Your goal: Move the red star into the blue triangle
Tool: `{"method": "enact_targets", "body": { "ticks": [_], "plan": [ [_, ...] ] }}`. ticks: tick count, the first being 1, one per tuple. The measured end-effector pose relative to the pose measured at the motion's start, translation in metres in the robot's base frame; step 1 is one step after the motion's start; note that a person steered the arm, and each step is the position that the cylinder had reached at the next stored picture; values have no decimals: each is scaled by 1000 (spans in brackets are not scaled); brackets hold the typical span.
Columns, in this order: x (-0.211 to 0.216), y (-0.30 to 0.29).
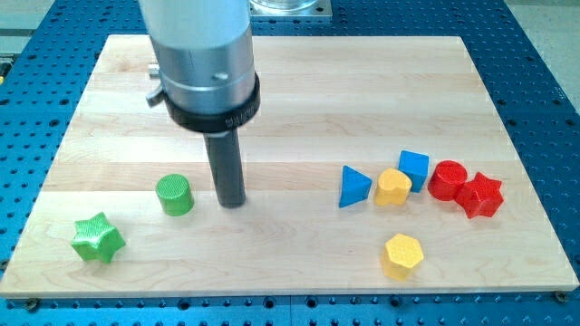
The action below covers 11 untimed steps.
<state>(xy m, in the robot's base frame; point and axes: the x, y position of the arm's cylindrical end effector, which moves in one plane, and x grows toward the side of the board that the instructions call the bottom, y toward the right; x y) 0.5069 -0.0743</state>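
The red star (481, 195) lies at the view's right, touching the red cylinder (447, 179) on its left. The blue triangle (353, 186) lies right of centre, apart from the star, with a yellow heart-like block (393, 187) and a blue cube (414, 168) between them. My tip (232, 201) rests on the board left of centre, well left of the blue triangle and just right of a green cylinder (174, 195).
A green star (97, 238) lies at the lower left. A yellow hexagon (403, 254) lies below the yellow heart-like block. The wooden board (299, 91) sits on a blue perforated table. The arm's grey body (201, 54) hangs over the upper left.
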Motion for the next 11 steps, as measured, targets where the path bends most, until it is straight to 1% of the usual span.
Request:
{"method": "enact_targets", "body": {
  "ticks": [1,2,3,4,6,7,8,9,11],
  "plan": [
    [2,-74],
    [12,-113],
    [18,-107],
    [47,-11],
    [51,220],
    [55,354],
    [31,419],
    [22,358],
    [22,166]
  ]
}}
